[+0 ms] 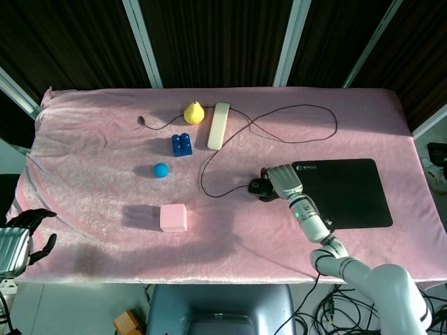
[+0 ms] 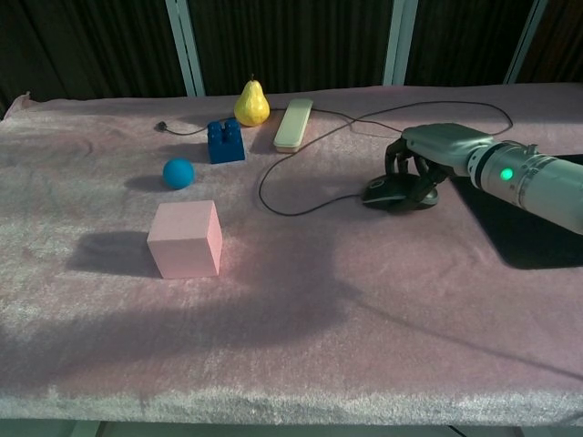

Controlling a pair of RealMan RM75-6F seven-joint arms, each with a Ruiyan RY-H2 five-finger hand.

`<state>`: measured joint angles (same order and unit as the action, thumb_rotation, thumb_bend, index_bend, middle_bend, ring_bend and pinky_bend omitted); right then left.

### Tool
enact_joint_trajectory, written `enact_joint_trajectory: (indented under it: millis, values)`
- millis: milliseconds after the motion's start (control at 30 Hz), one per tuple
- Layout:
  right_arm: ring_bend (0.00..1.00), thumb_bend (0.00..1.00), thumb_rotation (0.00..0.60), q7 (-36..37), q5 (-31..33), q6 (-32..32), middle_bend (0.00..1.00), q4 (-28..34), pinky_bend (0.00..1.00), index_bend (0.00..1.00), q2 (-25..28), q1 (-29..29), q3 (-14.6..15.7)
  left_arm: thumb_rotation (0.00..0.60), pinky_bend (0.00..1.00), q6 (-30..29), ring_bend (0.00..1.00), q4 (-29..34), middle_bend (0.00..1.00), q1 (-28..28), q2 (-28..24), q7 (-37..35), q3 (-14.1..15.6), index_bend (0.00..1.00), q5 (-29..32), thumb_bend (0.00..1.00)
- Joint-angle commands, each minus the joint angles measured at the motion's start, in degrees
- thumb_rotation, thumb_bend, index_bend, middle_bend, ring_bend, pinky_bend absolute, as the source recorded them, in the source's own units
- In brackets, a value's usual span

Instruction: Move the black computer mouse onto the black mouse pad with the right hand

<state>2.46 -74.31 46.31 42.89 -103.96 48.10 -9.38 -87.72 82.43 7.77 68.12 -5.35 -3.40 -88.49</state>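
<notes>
Pink velvety cloth (image 1: 105, 139) over table, dark curtains behind, right hand (image 2: 421, 164) fingers seemingly clasping black mouse (image 2: 383, 192).

Bare table (image 1: 230, 223) was left between the mouse (image 1: 259, 186) and the mouse pad (image 1: 349, 192). The pad's surface was unobstructed. The cable (image 1: 209, 164) was looped to the mouse's left.

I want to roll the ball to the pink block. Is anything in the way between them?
No. Between the blue ball and the pink block there is only bare pink cloth, clearest in the head view.
</notes>
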Motion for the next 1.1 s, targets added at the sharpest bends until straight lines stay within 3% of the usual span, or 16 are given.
enact_joint_trajectory:
  millis: [33, 200, 333, 433, 667, 867, 967, 1100]
  values:
    - [0.73, 0.29, 0.6, -0.36, -0.68, 4.33, 0.66, 3.45, 0.76, 0.8, 2.86, -2.44, -0.18, 0.6, 0.46, 0.03, 0.29, -0.02, 0.35, -0.01, -0.01, -0.04, -0.06, 0.36, 0.11, 0.36]
    - [0.73, 0.29, 0.6, -1.42, -0.49, 7.24, 0.66, 6.37, 0.76, 0.8, 5.81, -4.66, -0.26, 0.6, 0.46, 0.22, 0.29, -0.01, 0.35, 0.05, 0.0, -0.08, -0.06, 0.36, 0.18, 0.36]
    - [0.73, 0.29, 0.6, -6.68, 2.43, 9.68, 0.66, 13.14, 0.76, 0.8, 13.66, -11.37, 1.65, 0.6, 0.46, 0.51, 0.29, 0.1, 0.35, 0.24, 0.1, 0.41, 0.09, 0.36, -0.07, 0.36]
    - [0.73, 0.29, 0.6, -9.88, 4.51, 9.46, 0.66, 15.43, 0.76, 0.79, 15.94, -13.72, 2.4, 0.6, 0.46, 0.78, 0.29, 0.14, 0.35, 0.36, 0.2, 0.64, 0.15, 0.36, -0.08, 0.36]
    - [0.7, 0.29, 0.6, -10.45, 6.78, 6.14, 0.66, 11.1, 0.76, 0.76, 14.68, -15.88, 3.48, 0.6, 0.46, 1.09, 0.29, 0.13, 0.35, 0.55, 0.31, 0.77, 0.04, 0.36, 0.14, 0.36]
    - [0.62, 0.29, 0.6, -8.06, 5.44, 3.96, 0.64, 6.0, 0.71, 0.67, 11.99, -15.59, 3.8, 0.6, 0.46, 1.1, 0.29, 0.1, 0.35, 0.57, 0.34, 0.88, 0.07, 0.36, 0.11, 0.36]
    - [0.47, 0.29, 0.6, -6.1, 4.38, 3.35, 0.52, 5.63, 0.58, 0.53, 12.06, -15.47, 3.9, 0.6, 0.46, 1.05, 0.29, 0.1, 0.35, 0.54, 0.33, 0.87, 0.08, 0.36, 0.1, 0.36]
    - [0.13, 0.29, 0.6, -2.33, 2.16, 4.67, 0.23, 7.93, 0.25, 0.21, 14.07, -16.23, 4.14, 0.6, 0.46, 1.05, 0.29, 0.15, 0.35, 0.52, 0.31, 0.93, 0.07, 0.36, 0.2, 0.36]
